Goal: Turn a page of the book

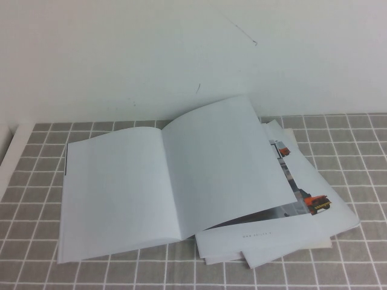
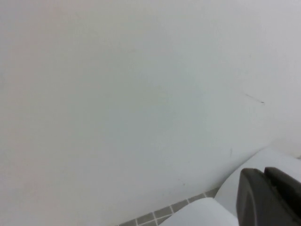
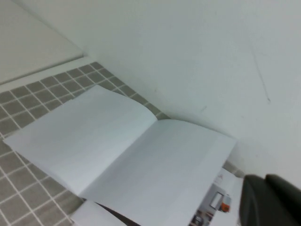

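Note:
The book (image 1: 115, 193) lies open on the grey tiled table, both facing leaves blank white. Its right-hand page (image 1: 224, 163) arches up, with its outer edge raised off the sheets beneath; any printed side is hidden. The book also shows in the right wrist view (image 3: 94, 136), with the page (image 3: 160, 174) on the side nearer the gripper. Neither arm shows in the high view. My left gripper (image 2: 264, 172) is shut and empty, held up facing the white wall, with a corner of the book (image 2: 197, 214) below it. My right gripper (image 3: 265, 179) is shut and empty, above the book's right side.
Loose white sheets with an orange vehicle picture (image 1: 314, 202) lie stacked under and to the right of the book, and show in the right wrist view (image 3: 221, 202). A white wall (image 1: 181, 48) rises right behind the table. A white ledge (image 1: 7, 151) borders the table's left.

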Controlling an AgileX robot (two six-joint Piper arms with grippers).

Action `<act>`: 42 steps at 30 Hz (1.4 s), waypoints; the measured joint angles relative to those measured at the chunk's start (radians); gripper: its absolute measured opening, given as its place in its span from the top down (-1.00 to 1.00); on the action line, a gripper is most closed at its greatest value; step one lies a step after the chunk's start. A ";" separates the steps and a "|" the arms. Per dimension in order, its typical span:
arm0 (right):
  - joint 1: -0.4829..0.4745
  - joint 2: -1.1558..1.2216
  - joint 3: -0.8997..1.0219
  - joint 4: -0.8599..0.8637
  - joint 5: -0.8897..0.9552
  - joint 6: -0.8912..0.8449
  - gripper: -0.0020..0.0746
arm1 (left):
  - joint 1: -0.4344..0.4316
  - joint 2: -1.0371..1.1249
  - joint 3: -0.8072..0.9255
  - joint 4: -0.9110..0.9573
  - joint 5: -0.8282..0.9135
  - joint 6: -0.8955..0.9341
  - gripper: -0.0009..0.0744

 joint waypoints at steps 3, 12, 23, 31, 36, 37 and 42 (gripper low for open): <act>0.000 -0.149 0.133 -0.099 -0.061 0.040 0.95 | 0.000 -0.192 0.098 0.118 0.024 -0.130 0.99; 0.000 -0.502 0.616 -0.205 -0.357 0.060 0.95 | 0.000 -0.243 0.265 0.239 0.113 -0.293 0.99; -0.001 -0.531 0.876 -0.205 -0.440 0.062 0.95 | 0.000 -0.222 0.673 0.295 -0.303 -0.300 0.99; -0.001 -0.531 0.895 -0.195 -0.456 0.062 0.95 | 0.000 -0.222 0.745 0.278 -0.508 -0.300 0.99; -0.001 -0.531 0.916 -0.190 -0.445 0.062 0.95 | 0.000 -0.222 0.746 0.273 -0.515 -0.300 0.99; -0.001 -0.531 0.920 -0.190 -0.443 0.062 0.95 | 0.000 -0.222 0.747 0.273 -0.515 -0.300 0.99; -0.001 -0.531 0.925 -0.186 -0.413 0.062 0.95 | 0.000 -0.222 0.747 0.273 -0.515 -0.300 0.99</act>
